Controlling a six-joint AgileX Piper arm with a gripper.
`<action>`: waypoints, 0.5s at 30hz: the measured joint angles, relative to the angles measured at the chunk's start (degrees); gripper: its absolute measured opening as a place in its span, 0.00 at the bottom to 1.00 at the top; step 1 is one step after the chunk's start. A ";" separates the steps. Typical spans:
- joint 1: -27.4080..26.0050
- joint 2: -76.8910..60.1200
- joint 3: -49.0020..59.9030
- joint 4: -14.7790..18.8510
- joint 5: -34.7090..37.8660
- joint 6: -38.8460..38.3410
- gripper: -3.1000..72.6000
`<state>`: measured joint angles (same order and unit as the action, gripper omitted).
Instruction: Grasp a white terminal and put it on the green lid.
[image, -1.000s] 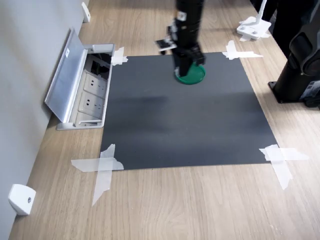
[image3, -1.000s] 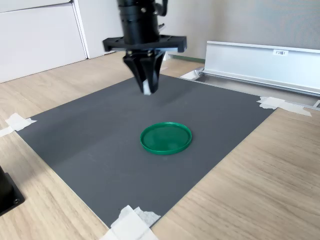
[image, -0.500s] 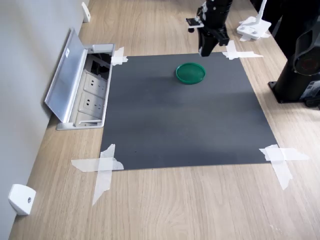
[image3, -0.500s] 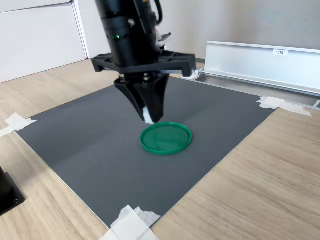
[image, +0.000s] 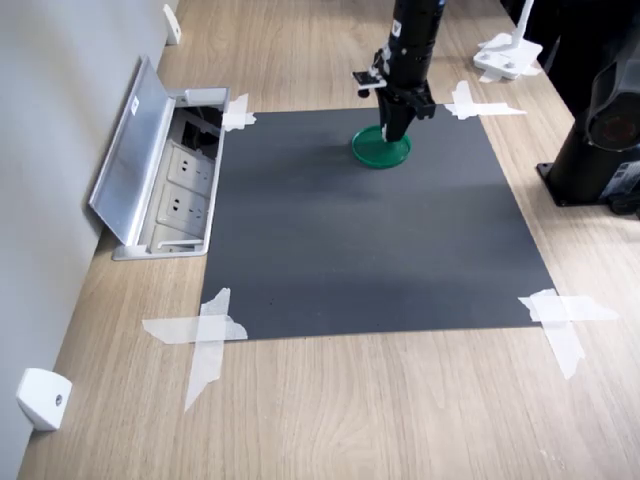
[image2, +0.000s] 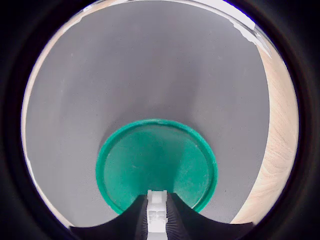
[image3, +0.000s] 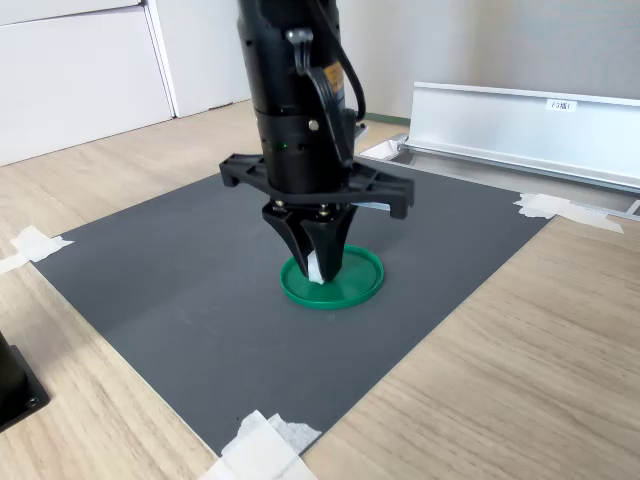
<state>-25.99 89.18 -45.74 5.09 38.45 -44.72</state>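
Gripper (image3: 318, 268) clamping the white terminal (image3: 314, 271) between its fingertips, pointing straight down over the green lid (image3: 352, 284). Hovering just left of the lid's centre in the second exterior view, terminal just above or touching the disc, hard to tell which. Lid lying flat on the dark mat (image: 370, 240), toward 12 o'clock in the first exterior view. Mat taped onto the wooden surface (image: 380, 410).

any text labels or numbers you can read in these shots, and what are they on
Nothing can be read.
Small white label on the raised silver cover of the socket box, in the second exterior view: dark marks, too small and blurred.
The same label in the first exterior view: too small.
Yellow sticker on the arm in the second exterior view: no print can be made out.
The green lid, white terminal and grey mat: no text.
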 joint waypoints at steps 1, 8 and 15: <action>0.00 0.07 0.00 -0.06 -0.22 -0.06 0.16; 0.00 0.12 0.00 -0.06 -0.42 -1.02 0.33; 0.00 0.14 0.00 -0.06 -0.36 -1.31 0.75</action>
<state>-25.99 89.32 -45.74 5.03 38.09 -46.03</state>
